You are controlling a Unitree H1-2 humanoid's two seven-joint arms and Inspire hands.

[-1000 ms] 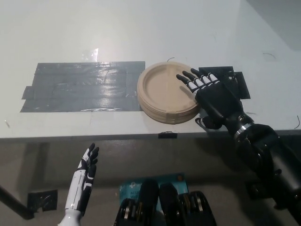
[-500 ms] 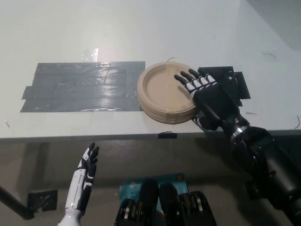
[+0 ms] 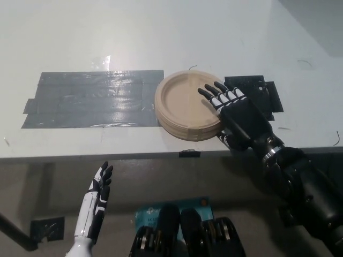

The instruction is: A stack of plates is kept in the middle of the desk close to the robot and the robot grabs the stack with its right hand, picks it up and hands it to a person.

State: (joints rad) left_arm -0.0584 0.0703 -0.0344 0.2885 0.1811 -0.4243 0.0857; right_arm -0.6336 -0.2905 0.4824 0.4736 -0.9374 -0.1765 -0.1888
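Bare desk (image 3: 161, 32) lies open beyond the plate stack (image 3: 185, 107); flat tape patches (image 3: 91, 99) flank it without blocking.

The matte black right hand (image 3: 236, 113) has white segments along the backs of its fingers and dark fingertips. A bright metal ring marks its wrist, joining a thick, rounded black forearm. The slim white left hand (image 3: 95, 203) has black fingers and a black panel down its back, on a white forearm.
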